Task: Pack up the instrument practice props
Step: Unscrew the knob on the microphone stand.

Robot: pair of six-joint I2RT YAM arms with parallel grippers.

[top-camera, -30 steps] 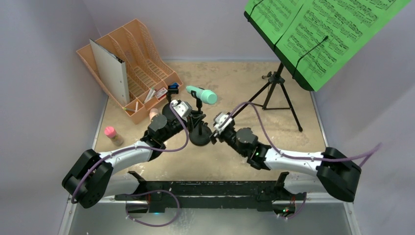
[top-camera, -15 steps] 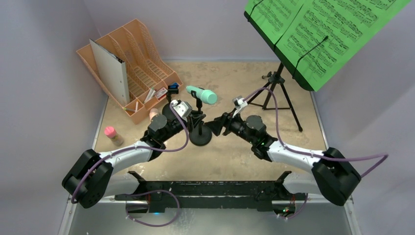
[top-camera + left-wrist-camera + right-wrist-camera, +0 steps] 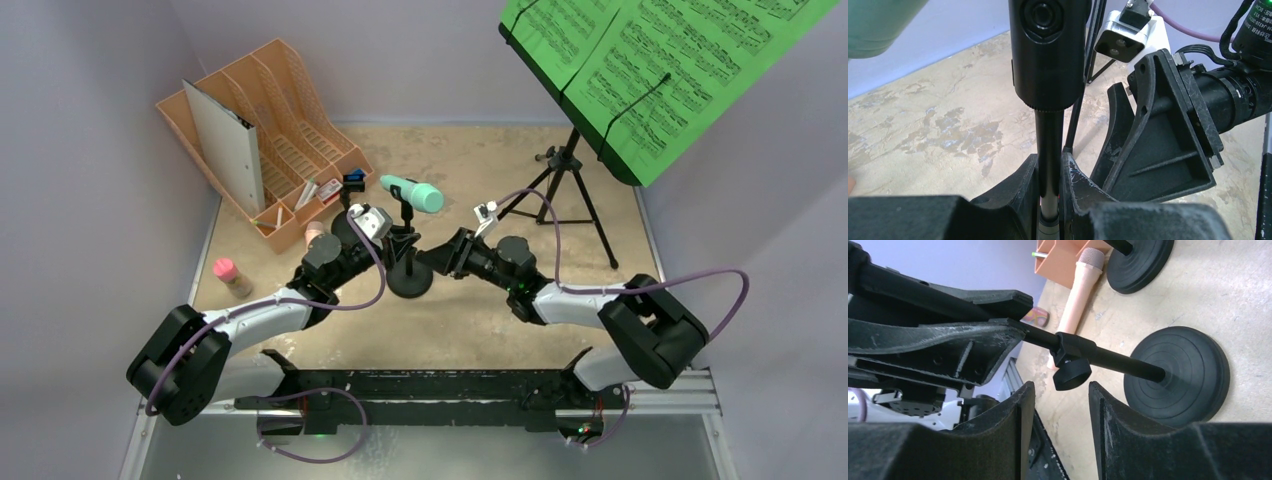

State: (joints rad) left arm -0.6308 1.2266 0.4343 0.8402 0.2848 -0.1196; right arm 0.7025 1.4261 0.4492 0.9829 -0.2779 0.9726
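A short black clip pole (image 3: 409,278) stands mid-table on its round base (image 3: 1175,375), with the teal microphone (image 3: 412,193) in its top clip. My left gripper (image 3: 398,247) is shut on the pole's thin shaft (image 3: 1049,150). My right gripper (image 3: 1060,387) is open just short of the black knob (image 3: 1071,372) on the pole's collar, and nothing is between its fingers. The pink microphone (image 3: 1075,300) lies on the table beside a second round base (image 3: 1140,260). The tripod (image 3: 565,185) holds green sheet-music pages (image 3: 650,70) at the back right.
The orange file rack (image 3: 262,140) with a grey binder stands at the back left. A small pink-capped bottle (image 3: 228,275) sits near the left edge. Both arms meet closely around the pole, the right gripper's body (image 3: 1158,135) filling the right part of the left wrist view.
My right wrist has rolled and its elbow has swung inward. Its jaws have narrowed while lined up with the pole's knob. The left gripper's hold on the shaft has not changed.
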